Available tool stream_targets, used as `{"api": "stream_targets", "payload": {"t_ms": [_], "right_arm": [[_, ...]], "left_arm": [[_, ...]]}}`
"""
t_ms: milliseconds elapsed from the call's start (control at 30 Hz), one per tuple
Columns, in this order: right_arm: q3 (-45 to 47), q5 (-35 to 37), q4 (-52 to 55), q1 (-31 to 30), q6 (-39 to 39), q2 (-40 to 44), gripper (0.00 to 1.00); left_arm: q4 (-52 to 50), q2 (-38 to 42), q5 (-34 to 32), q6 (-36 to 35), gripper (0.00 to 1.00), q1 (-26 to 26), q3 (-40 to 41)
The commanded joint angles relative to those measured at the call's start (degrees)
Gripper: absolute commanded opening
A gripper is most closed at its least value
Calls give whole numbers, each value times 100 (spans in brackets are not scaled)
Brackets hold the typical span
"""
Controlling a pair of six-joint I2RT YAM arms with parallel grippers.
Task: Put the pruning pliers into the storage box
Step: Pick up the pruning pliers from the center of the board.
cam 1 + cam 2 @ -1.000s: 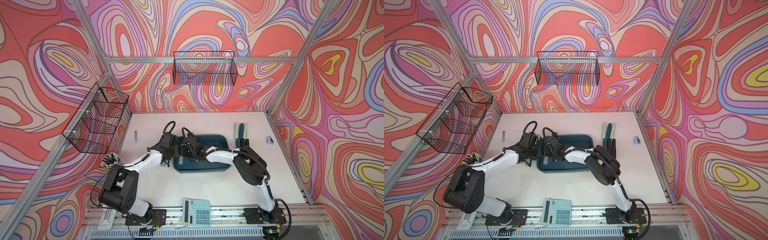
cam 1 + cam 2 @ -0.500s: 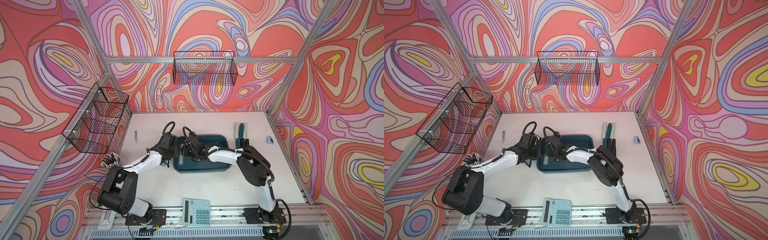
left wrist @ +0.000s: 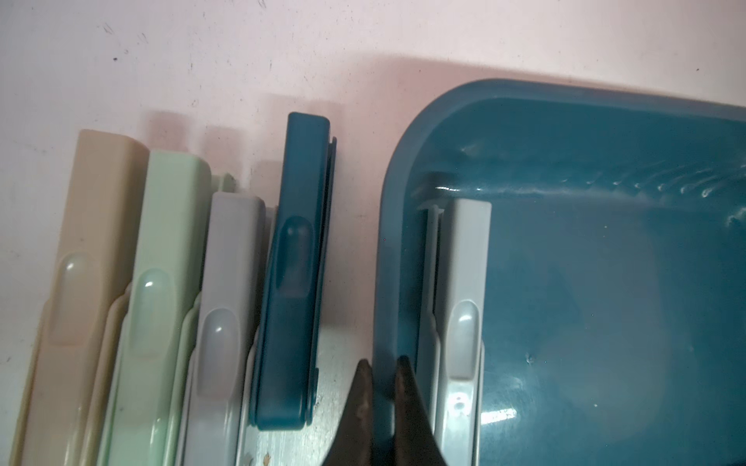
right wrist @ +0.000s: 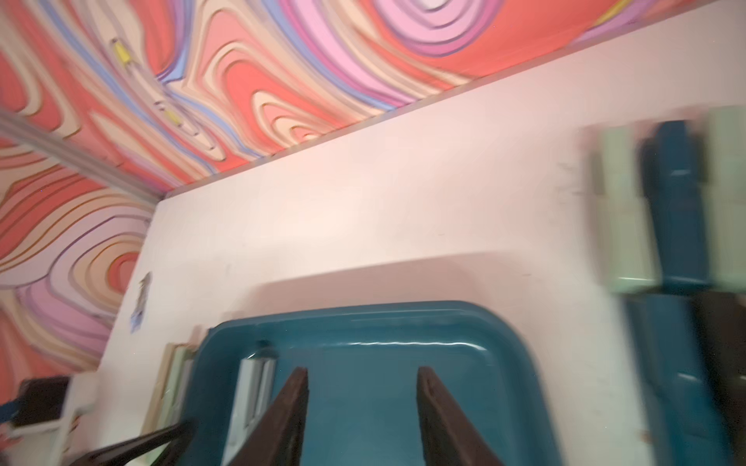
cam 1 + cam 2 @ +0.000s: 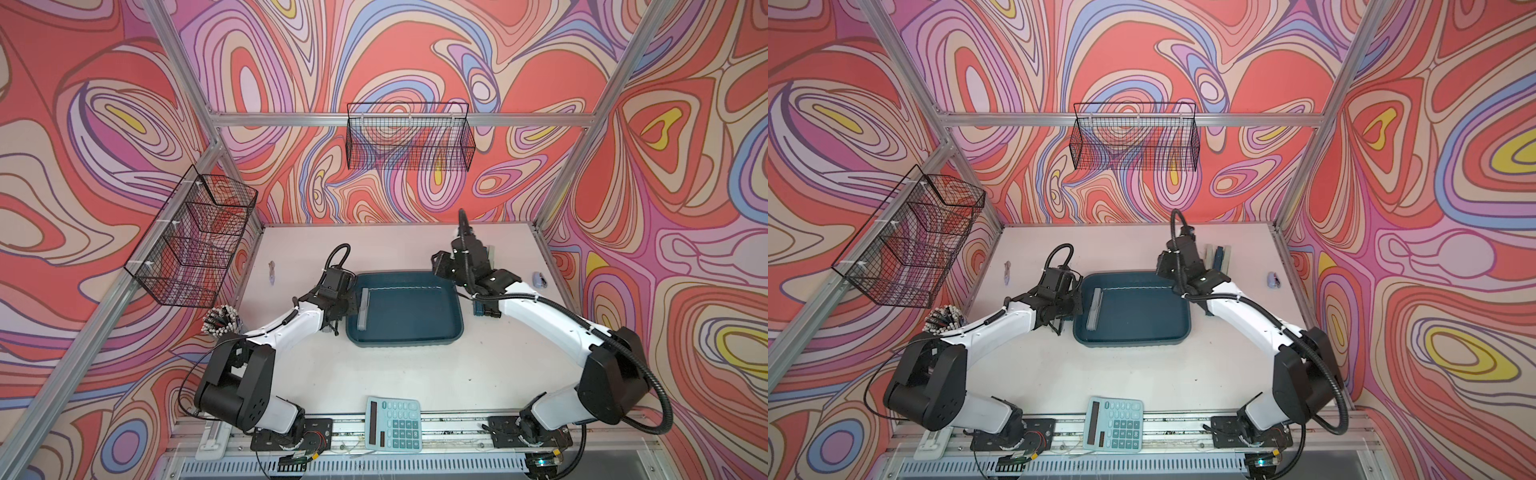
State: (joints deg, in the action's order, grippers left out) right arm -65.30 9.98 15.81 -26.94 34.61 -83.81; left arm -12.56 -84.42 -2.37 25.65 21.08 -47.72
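Pinching the rim of the storage box (image 3: 393,250), the left jaws are closed on it; one grey pliers (image 3: 464,282) lies inside, just beside them. Empty and half-open, the right jaws hang above the box.

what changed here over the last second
The right tool left the grey pruning plier lying in the storage box and withdrew to the box's far right corner. The left tool stayed pinching the box's left rim; calculator unmoved.
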Motion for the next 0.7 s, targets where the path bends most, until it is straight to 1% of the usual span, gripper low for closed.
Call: {"api": "stream_targets", "payload": {"t_ms": [0,67,133,267,400,533,667], "right_arm": [[446,36,773,407,-146,329,46],[684,-99,996,670,-373,463,46],[770,-28,1423,921,-553,509,46],[1179,-390,1613,1390,-680,749,48],[1464,-397,1740,1402,-668,714,49],[1852,-515,1427,1401,-564,647,51],[2036,-670,1051,1402,-455,400,52]], "left_arm": [[-69,-72,-56,-194,0,35,-73],[-130,-92,-102,-261,0,29,-139],[-137,-60,-130,-305,0,30,-144],[-176,-30,-158,-353,0,17,-123],[-143,-77,-152,-351,0,-32,-101],[-72,-147,-124,-309,0,-35,-62],[-113,-217,-123,-332,0,-47,-144]]}}
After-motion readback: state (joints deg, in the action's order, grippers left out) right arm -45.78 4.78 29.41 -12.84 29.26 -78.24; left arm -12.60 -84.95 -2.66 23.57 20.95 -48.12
